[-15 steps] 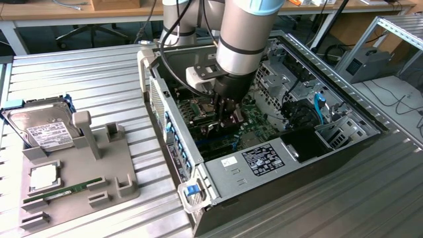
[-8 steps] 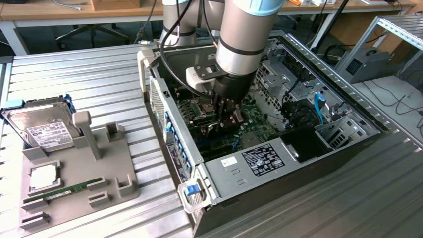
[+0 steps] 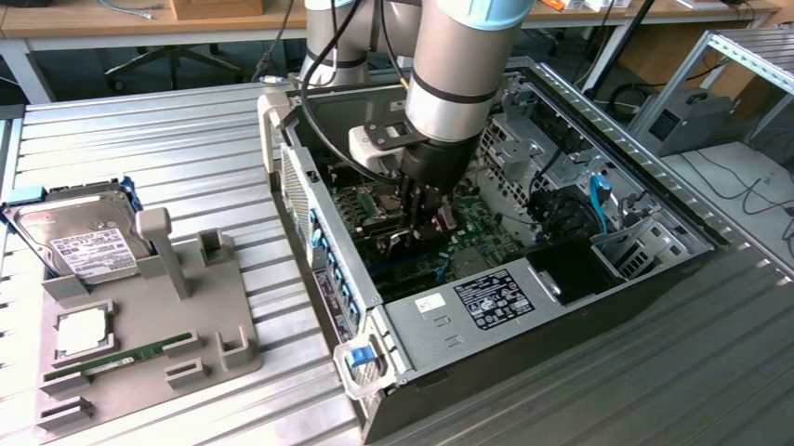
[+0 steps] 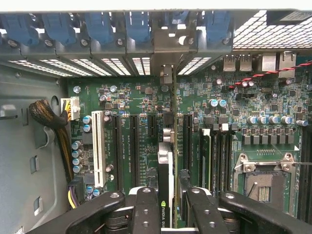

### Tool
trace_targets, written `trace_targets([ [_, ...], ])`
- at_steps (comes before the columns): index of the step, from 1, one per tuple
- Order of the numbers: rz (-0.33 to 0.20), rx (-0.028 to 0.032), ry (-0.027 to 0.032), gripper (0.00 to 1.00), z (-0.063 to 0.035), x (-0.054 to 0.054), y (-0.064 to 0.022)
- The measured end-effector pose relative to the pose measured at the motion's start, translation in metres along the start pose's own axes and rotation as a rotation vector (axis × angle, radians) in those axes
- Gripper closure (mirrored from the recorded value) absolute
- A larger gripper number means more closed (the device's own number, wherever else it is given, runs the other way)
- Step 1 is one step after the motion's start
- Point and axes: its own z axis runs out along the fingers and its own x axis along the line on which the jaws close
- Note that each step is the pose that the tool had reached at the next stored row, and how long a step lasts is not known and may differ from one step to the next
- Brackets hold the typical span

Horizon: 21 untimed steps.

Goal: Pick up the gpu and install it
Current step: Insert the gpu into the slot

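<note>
Jaws stand narrowed to a part-way gap and clamp the gpu (image 4: 165, 170) between their black fingers (image 4: 146, 209), one on each flat face. In the wrist view the card is seen edge-on, held upright over the green motherboard (image 4: 136, 97). It runs between two long black slots, with its far end toward the row of blue latches (image 4: 102, 24) on the case's rear wall. It looks lined up along a slot, but I cannot tell whether its edge is seated.

Writing, from the exterior view's left: the hard drive (image 3: 81, 243) is propped in the grey holder (image 3: 223, 307) on the ribbed metal counter (image 3: 162, 139). Its white label has print too small to read. Near it in the holder lie a square silver processor (image 3: 85, 333) and a narrow green memory stick (image 3: 125, 355). Further right, the power supply in the open computer case (image 3: 534, 353) bears a black label (image 3: 496, 293) and a small white sticker (image 3: 430, 302), neither legible. On the card's upper edge, between the fingers, part of the NVIDIA name and logo can be read.

Hidden: in the exterior view the arm (image 3: 459, 65) reaches down into the case and hides much of the board beneath it. In the wrist view the fingers cover the near end of the card, and the processor socket (image 4: 263, 183) sits partly behind their linkage.
</note>
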Motion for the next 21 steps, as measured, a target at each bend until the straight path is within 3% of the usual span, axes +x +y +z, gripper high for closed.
trace_targets([
  [21,0.0,0.0,0.0,0.73,0.0041,0.0001,0.0001],
])
